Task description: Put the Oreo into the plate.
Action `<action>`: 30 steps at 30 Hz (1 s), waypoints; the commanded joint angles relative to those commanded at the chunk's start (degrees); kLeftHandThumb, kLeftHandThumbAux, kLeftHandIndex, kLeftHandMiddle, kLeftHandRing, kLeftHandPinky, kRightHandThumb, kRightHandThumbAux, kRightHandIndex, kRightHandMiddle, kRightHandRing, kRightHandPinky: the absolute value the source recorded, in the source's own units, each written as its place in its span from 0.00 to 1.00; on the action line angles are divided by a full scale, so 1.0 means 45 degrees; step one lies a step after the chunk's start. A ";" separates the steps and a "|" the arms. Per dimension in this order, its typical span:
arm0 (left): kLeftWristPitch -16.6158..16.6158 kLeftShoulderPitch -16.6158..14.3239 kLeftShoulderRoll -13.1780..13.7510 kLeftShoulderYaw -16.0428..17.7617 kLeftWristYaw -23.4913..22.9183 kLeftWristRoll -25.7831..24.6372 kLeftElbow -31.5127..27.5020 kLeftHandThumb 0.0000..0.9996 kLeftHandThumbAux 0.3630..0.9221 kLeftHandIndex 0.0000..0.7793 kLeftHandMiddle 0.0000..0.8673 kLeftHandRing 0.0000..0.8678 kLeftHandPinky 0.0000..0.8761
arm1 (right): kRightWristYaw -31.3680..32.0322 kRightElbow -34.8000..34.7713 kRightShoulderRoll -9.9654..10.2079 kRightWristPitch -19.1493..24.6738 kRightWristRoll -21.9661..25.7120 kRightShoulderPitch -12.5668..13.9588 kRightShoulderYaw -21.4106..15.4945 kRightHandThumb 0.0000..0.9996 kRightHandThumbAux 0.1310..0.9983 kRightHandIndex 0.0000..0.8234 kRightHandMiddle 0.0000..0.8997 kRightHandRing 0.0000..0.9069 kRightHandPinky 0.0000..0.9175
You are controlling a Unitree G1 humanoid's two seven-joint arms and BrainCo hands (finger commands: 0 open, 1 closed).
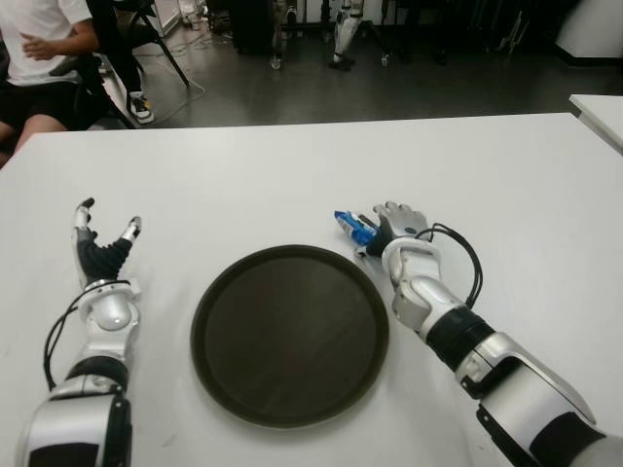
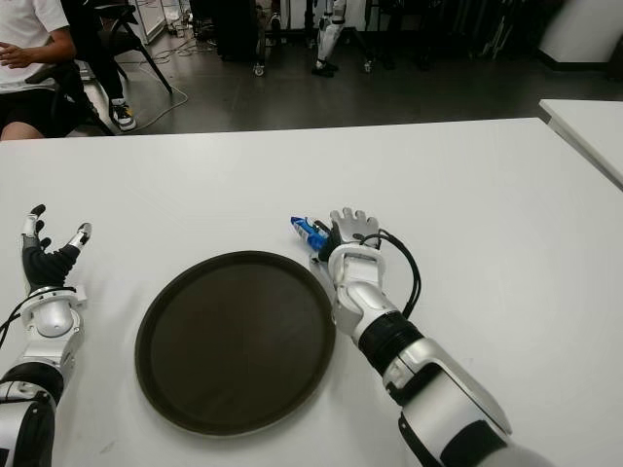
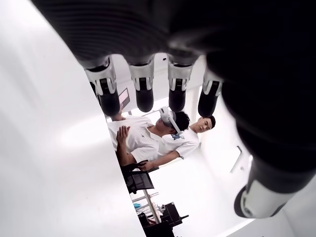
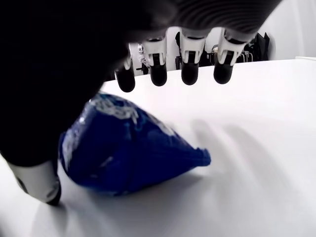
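Note:
A blue Oreo packet (image 1: 352,228) lies on the white table (image 1: 243,185), just beyond the far right rim of the round dark plate (image 1: 290,336). My right hand (image 1: 399,222) is low over the table right beside the packet. In the right wrist view its four fingers (image 4: 190,74) stretch out straight above the packet (image 4: 123,153), with the thumb at the packet's side. The fingers are not closed around it, and the packet rests on the table. My left hand (image 1: 102,238) shows left of the plate with its fingers spread, holding nothing.
A seated person (image 1: 44,49) and a chair are past the table's far left corner. Another white table (image 1: 599,107) begins at the right edge. The dark floor beyond the far edge holds stands and legs of equipment.

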 joint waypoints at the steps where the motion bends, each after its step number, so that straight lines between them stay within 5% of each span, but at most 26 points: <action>1: -0.0013 0.0003 0.0002 -0.0014 0.0041 0.0021 -0.0004 0.00 0.55 0.01 0.00 0.00 0.00 | 0.0000 -0.0007 0.0003 -0.0003 0.0013 0.0005 -0.0014 0.13 0.54 0.00 0.00 0.00 0.00; 30: 0.0094 -0.0005 -0.0004 0.0061 -0.0296 -0.0081 0.0028 0.00 0.65 0.00 0.00 0.00 0.00 | -0.0100 0.0212 0.0024 -0.0169 0.0062 -0.0006 -0.0203 0.15 0.54 0.00 0.00 0.00 0.00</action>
